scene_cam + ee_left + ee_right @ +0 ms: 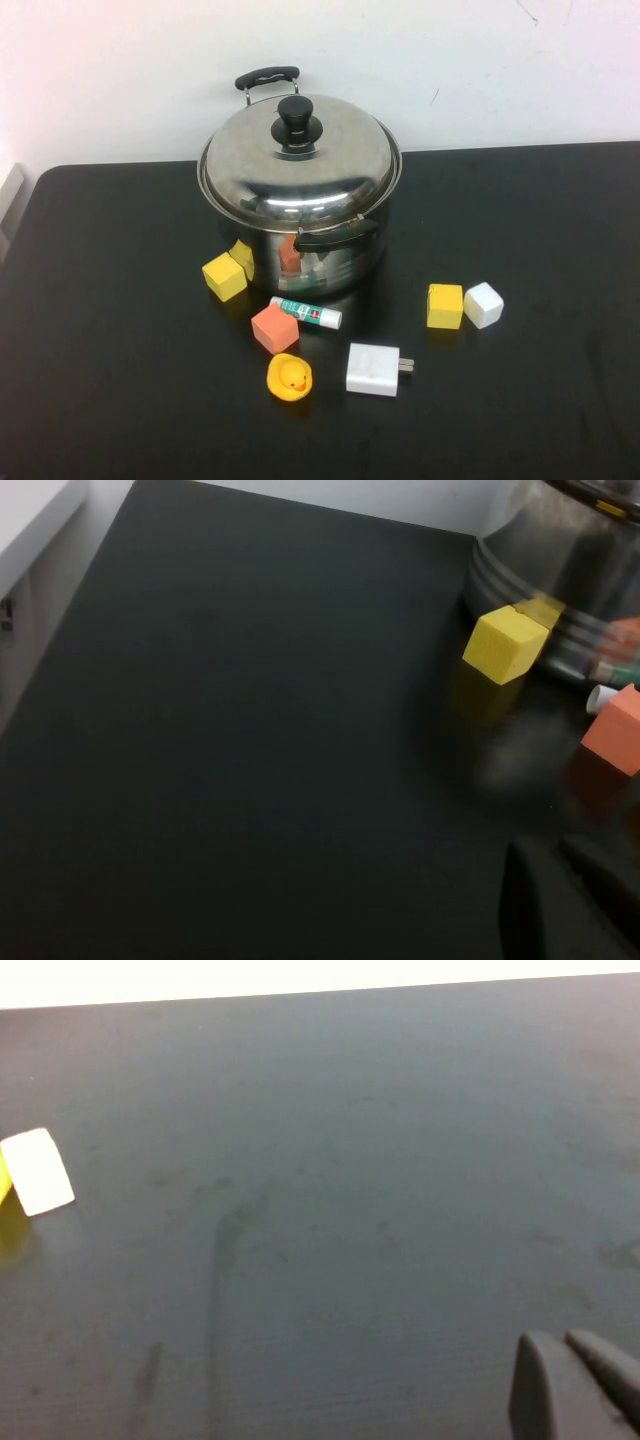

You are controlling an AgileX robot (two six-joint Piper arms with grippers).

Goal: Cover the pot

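Seven small things lie on the black table (pixel 120 400) in front of the pot (pixel 300 215), which stands toward the back, near the white wall. We see its lid (pixel 298 160) already seated on the rim, black knob up.

A yellow block (pixel 224 276) sits touching the pot's front left wall; an orange block (pixel 274 328) and a glue stick (pixel 306 313) lie just beside each other close under the pot's front handle. Nearer us are a rubber duck (pixel 289 377) and a white charger (pixel 374 369). Off to the right, a second yellow block (pixel 445 306) and a white block (pixel 483 304) sit touching, well apart from the pot.

Neither arm appears in the high view. In the left wrist view, our left gripper (pixel 560 900) hangs low over bare table near the yellow block (pixel 505 643) and orange block (pixel 615 730), its dark fingers close together and holding nothing. In the right wrist view, our right gripper (pixel 570 1385) hangs over bare table, away from the white block (pixel 38 1171), fingers likewise near together and empty.
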